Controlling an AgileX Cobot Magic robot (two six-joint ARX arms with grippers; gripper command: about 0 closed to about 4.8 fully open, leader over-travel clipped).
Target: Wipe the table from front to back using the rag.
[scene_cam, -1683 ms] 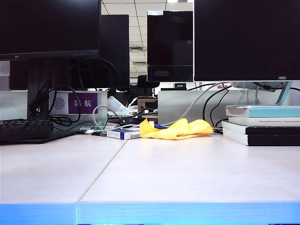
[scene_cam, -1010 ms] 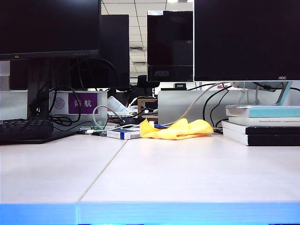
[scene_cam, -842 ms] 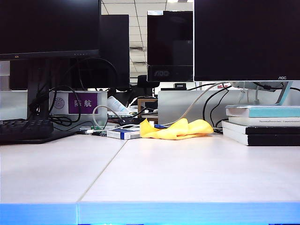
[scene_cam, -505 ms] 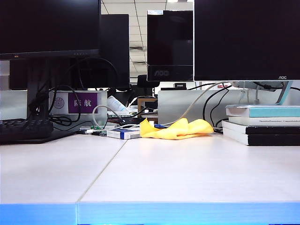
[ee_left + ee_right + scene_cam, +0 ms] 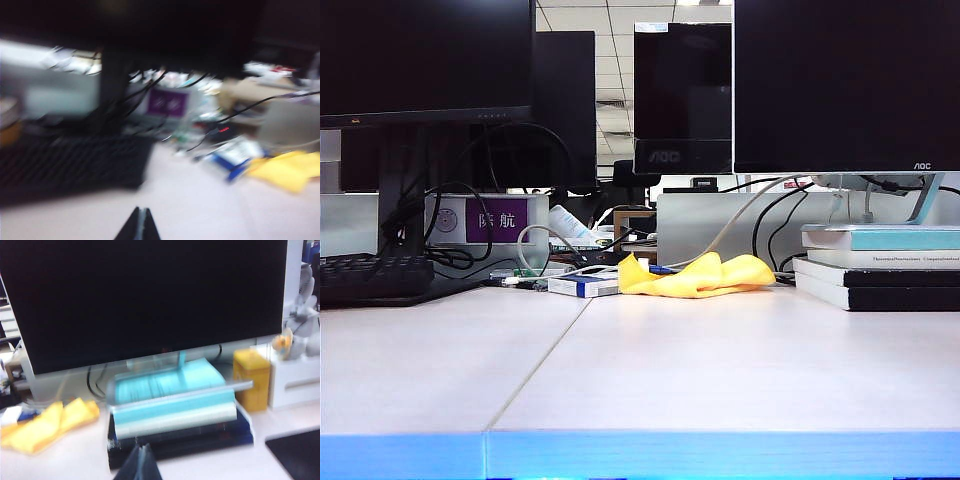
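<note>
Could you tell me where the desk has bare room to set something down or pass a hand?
The table is bare from its blue front edge back to the rag, keyboard and book stack. Behind that line it is crowded with cables, a small box and monitors. Both the left gripper and the right gripper are shut, empty.

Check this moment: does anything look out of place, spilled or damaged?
Nothing spilled or damaged. The rag lies crumpled at the back of the table beside a small box, untouched. The left gripper and right gripper are shut, holding nothing.

Fuzzy cloth rag point(image 5: 695, 276) (matt table point(image 5: 720, 370))
</note>
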